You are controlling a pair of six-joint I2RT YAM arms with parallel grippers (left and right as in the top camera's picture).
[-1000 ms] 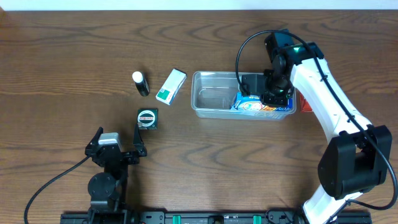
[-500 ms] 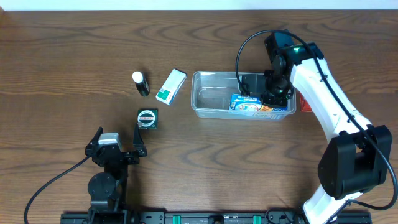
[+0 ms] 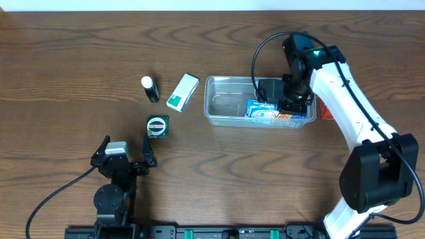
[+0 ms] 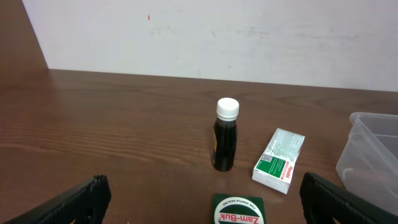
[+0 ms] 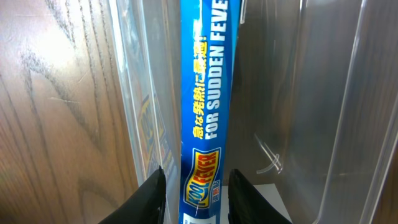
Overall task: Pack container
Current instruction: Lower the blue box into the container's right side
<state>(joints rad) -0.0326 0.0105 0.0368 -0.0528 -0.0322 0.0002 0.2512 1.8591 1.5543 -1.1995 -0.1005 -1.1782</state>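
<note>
The container (image 3: 226,106), a clear plastic tub, lies right of the table's middle. A blue Kool Fever box (image 3: 269,111) stands on edge inside it against the near wall. My right gripper (image 3: 292,103) reaches down into the tub's right end. In the right wrist view its fingers straddle the blue box (image 5: 205,93), a thin gap on each side, so the right gripper (image 5: 196,196) is open. The tub wall (image 5: 143,93) runs just left of the box. My left gripper (image 3: 126,151) rests wide open at the front left, holding nothing.
Left of the tub are a dark bottle with a white cap (image 3: 151,88), a white and green box (image 3: 182,91) and a green Zam-Buk tin (image 3: 157,125). The tin (image 4: 239,211) lies just ahead of the left gripper (image 4: 210,200). A small red thing (image 3: 325,109) sits beside the tub's right end.
The right jaws have parted off the blue box, which has settled slightly lower and leftward in the tub. The left arm has not moved.
</note>
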